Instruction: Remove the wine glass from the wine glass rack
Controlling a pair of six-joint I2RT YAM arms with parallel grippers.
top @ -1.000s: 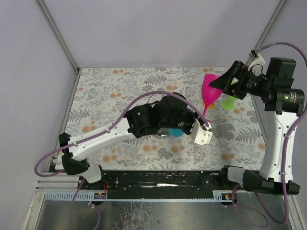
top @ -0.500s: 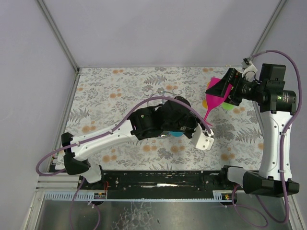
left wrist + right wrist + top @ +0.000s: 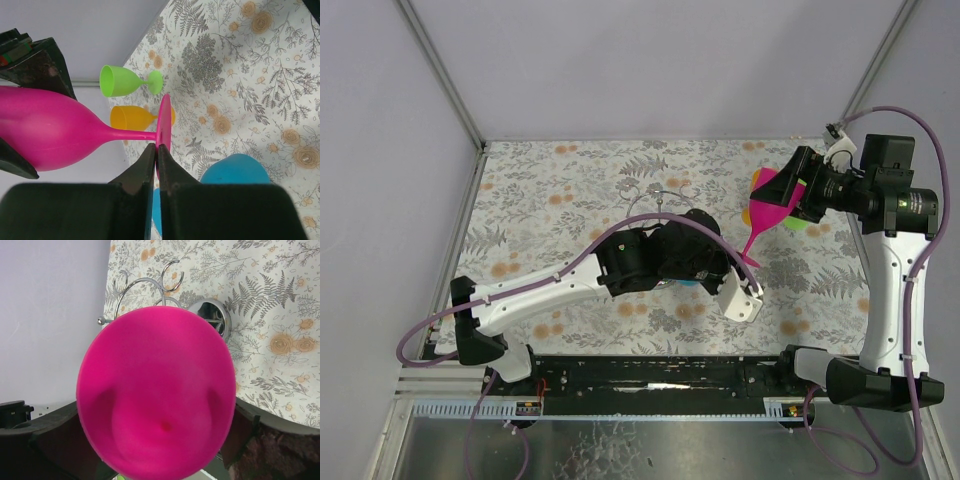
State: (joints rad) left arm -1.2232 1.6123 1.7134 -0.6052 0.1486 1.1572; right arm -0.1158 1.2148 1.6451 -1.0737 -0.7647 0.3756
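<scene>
Wine glass (image 3: 766, 207) pink, tilted, bowl clamped in right pincer (image 3: 155, 440), foot rim pinched by left pincer (image 3: 156, 151), apart from wine glass rack (image 3: 216, 315)

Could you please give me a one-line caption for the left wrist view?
Left gripper pinching the foot of the pink wine glass, whose bowl sits in the right gripper.

Beyond the pink wine glass (image 3: 55, 127), a green glass (image 3: 120, 81) and orange glass (image 3: 131, 117) crowd the right corner; leftward the table (image 3: 540, 190) lies open.
</scene>
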